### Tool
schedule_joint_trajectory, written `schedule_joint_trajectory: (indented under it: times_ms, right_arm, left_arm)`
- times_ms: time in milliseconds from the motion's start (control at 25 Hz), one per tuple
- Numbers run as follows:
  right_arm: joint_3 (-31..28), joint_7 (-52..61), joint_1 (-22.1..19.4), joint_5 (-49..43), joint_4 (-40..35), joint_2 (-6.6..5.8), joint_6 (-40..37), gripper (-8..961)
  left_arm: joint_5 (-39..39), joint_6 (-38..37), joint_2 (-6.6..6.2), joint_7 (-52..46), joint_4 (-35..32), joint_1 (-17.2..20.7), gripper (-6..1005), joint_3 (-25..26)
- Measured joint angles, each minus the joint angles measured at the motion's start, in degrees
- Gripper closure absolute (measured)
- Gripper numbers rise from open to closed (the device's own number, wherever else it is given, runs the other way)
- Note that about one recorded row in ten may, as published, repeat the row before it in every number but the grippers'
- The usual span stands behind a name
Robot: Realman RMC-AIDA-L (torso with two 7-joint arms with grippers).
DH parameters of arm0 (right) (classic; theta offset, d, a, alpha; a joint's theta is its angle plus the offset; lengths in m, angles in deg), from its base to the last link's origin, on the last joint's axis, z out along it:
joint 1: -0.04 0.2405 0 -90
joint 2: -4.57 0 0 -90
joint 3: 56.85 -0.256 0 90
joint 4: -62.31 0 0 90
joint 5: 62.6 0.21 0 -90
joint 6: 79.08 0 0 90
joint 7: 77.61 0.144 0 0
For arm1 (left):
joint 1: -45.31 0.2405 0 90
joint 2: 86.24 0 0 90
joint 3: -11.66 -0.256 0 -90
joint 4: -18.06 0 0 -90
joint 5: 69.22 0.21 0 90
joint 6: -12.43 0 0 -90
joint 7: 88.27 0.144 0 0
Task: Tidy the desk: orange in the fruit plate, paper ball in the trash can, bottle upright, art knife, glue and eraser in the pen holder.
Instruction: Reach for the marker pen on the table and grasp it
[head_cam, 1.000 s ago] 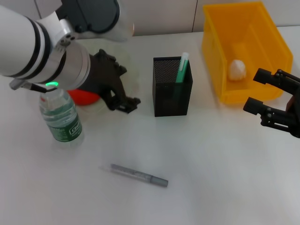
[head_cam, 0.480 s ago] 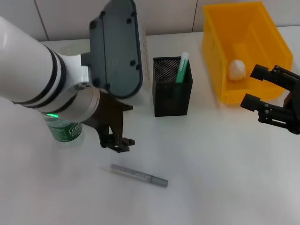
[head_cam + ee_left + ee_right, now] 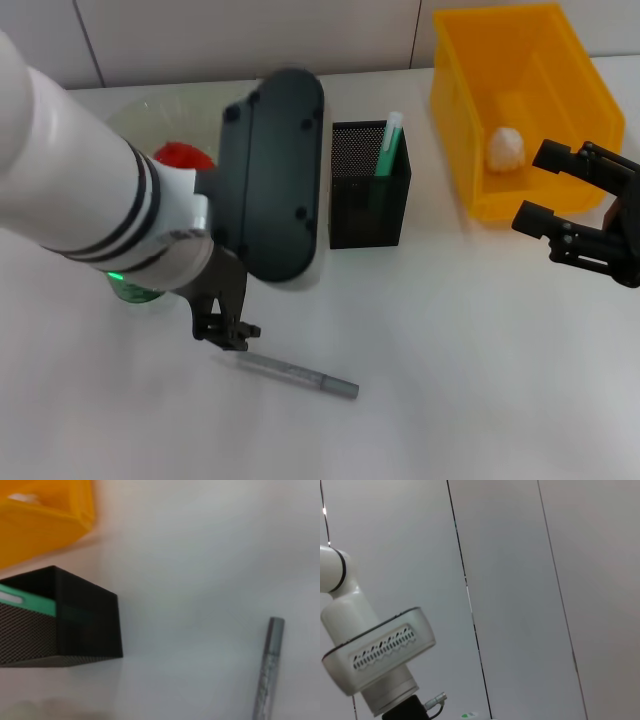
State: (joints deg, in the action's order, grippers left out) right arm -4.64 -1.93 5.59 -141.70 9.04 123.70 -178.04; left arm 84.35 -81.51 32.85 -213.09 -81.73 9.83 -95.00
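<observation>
Art knife (image 3: 296, 374), the grey stick, lies flat on the desk (image 3: 470, 380) in front of the pen holder (image 3: 368, 200). Left gripper (image 3: 222, 331) points down just above its left end, arm reaching across the orange (image 3: 180, 156) in the fruit plate (image 3: 135, 115); fingers spread open. Right gripper (image 3: 545, 205) hangs beside the trash can (image 3: 470, 120), spread wide, empty. Paper ball (image 3: 506, 146) sits in the can.
</observation>
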Motion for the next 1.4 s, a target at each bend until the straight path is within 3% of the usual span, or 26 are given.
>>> schedule_joint_trajectory:
  times_ms: [600, 1400]
  right_arm:
    - [0.0, 0.0, 0.0, 0.0, 0.6, -0.02, -0.3, 138]
    - [-0.8, 0.6, -1.2, 0.0, 0.8, -0.04, -0.6, 138]
  left_arm:
    - [-2.2, -1.1, 0.09, -0.6, 0.7, -0.9, 271, -4.7]
    - [-5.4, 4.2, 0.09, -1.9, 5.6, -4.6, 272, -9.4]
